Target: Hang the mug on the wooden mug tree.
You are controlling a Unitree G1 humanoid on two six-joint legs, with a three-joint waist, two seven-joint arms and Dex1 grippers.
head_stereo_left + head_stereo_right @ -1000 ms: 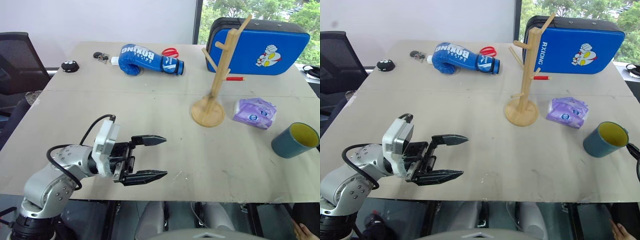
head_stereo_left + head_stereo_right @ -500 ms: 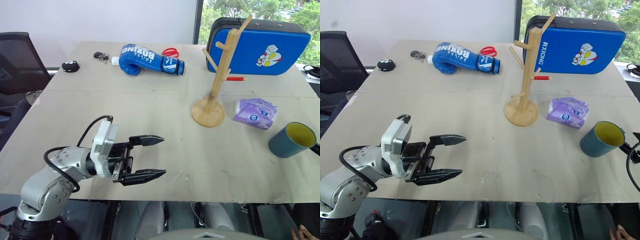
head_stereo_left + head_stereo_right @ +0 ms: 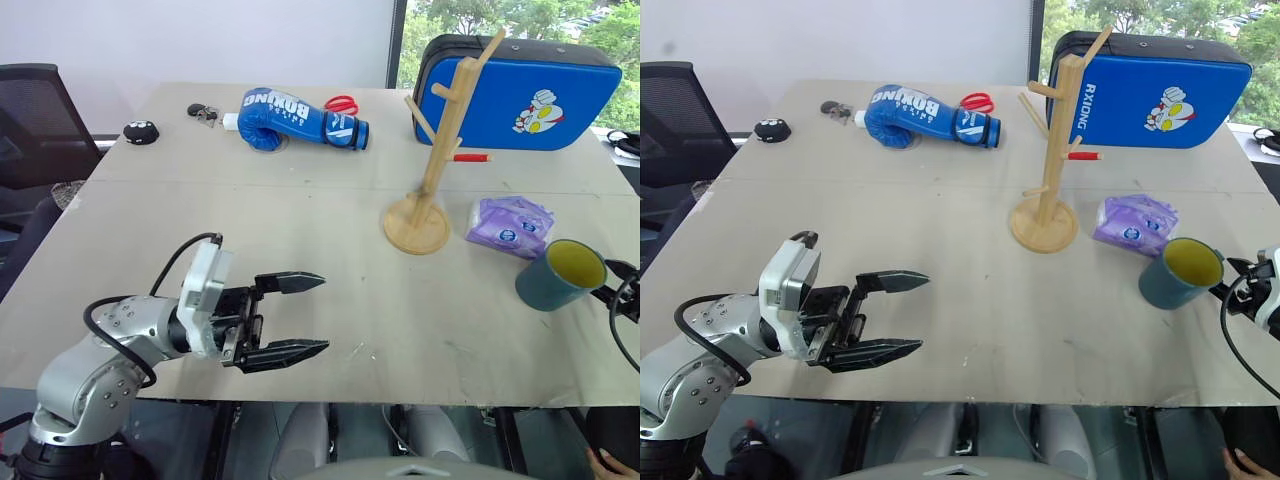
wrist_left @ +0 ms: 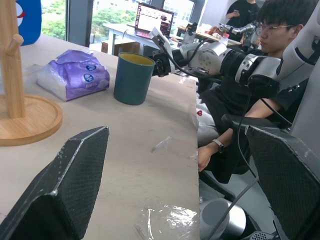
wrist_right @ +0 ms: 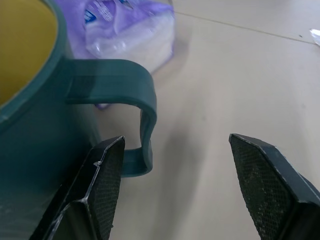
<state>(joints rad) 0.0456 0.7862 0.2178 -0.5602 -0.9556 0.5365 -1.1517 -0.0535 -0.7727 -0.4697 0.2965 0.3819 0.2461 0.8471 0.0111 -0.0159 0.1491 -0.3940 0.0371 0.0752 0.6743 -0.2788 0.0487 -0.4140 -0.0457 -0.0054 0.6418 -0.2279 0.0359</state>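
We see the teal mug point(image 3: 1180, 272) with its yellow inside standing upright near the right edge of the tabletop point(image 3: 970, 250), just in front of a purple tissue pack point(image 3: 1137, 224) and close to touching it. The wooden mug tree point(image 3: 1047, 150) stands apart from the mug, further in and to the left of the tissue pack, with its round base flat on the tabletop and all its pegs bare.

Our right gripper point(image 5: 170, 185) sits at the mug's handle side, just beside the handle point(image 5: 135, 107). In the right wrist view its fingers point(image 5: 102, 187) are spread wide and grasp nothing: one finger lies right beside the lower part of the handle, the other stands well clear over bare tabletop. We cannot tell whether the near finger touches the handle.

Our left gripper point(image 3: 290, 315) hovers over the front left part of the tabletop, pointing to the right, its fingers released and empty, well apart from the mug and the tree.

Along the far side lie a blue boxing glove point(image 3: 295, 118), red-handled scissors point(image 3: 341, 104), a small black object point(image 3: 140, 131) and a blue punching pad point(image 3: 520, 92) behind the tree. In the left wrist view a person point(image 4: 250, 95) sits beside the tabletop's right edge.
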